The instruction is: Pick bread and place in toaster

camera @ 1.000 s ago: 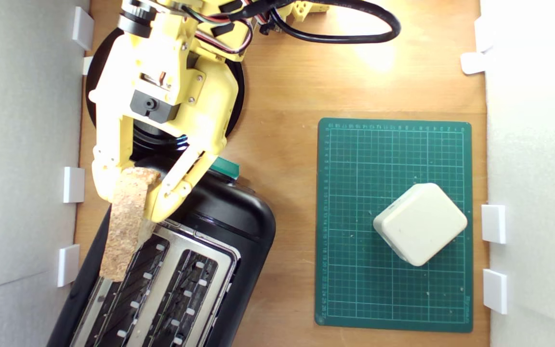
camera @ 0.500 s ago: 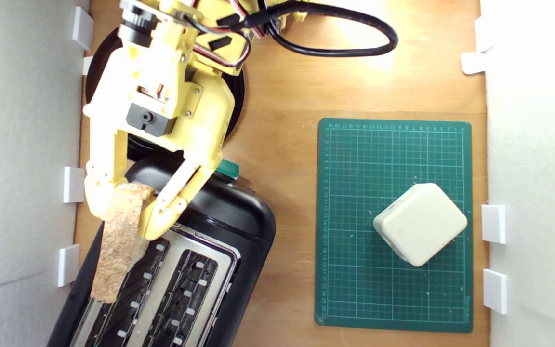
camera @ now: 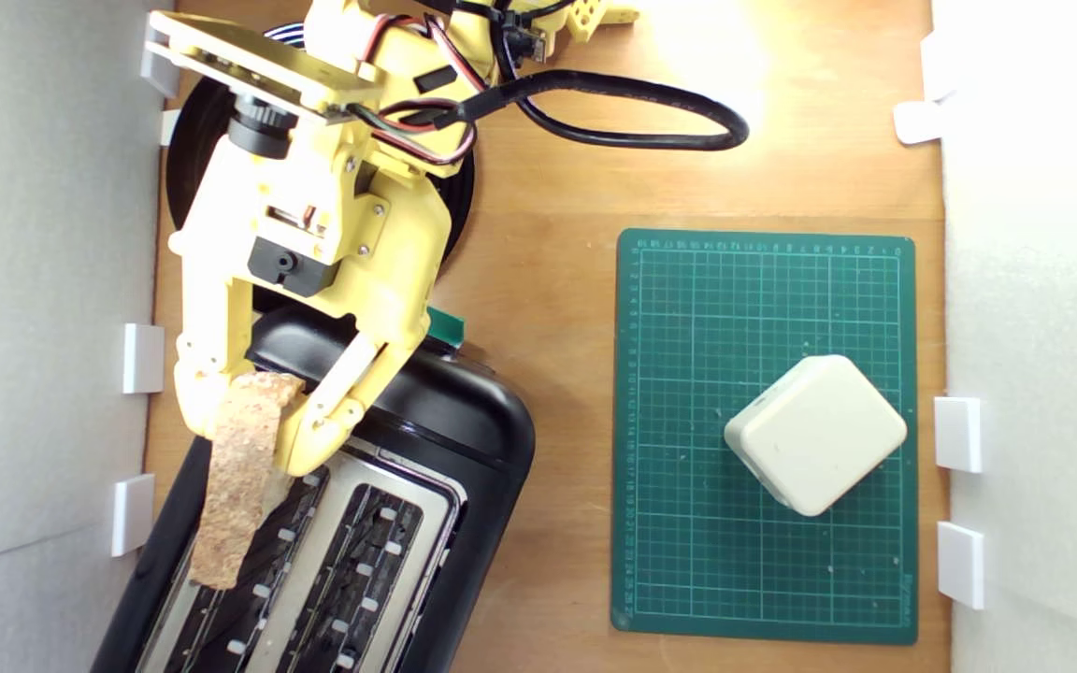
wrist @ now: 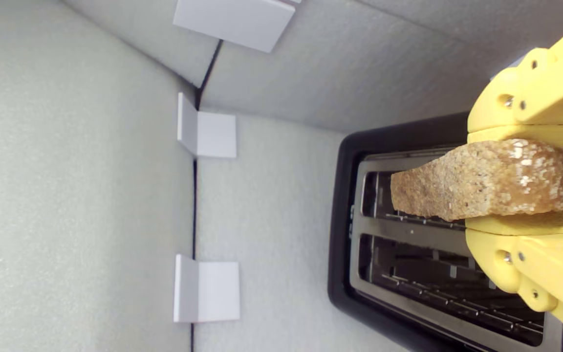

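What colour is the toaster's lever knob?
Green; the lever knob shows best in the exterior view.

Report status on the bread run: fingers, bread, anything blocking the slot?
Gripper shut on bread. Bread held over toaster slot nearest the exterior view's left, not yet in. Nothing blocking the slot.

Wood tabletop w/ white foam walls, white clips, bright glare.

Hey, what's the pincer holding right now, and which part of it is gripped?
The pincer is shut on the bread, clamped across its faces at one end; the rest hangs free over the toaster.
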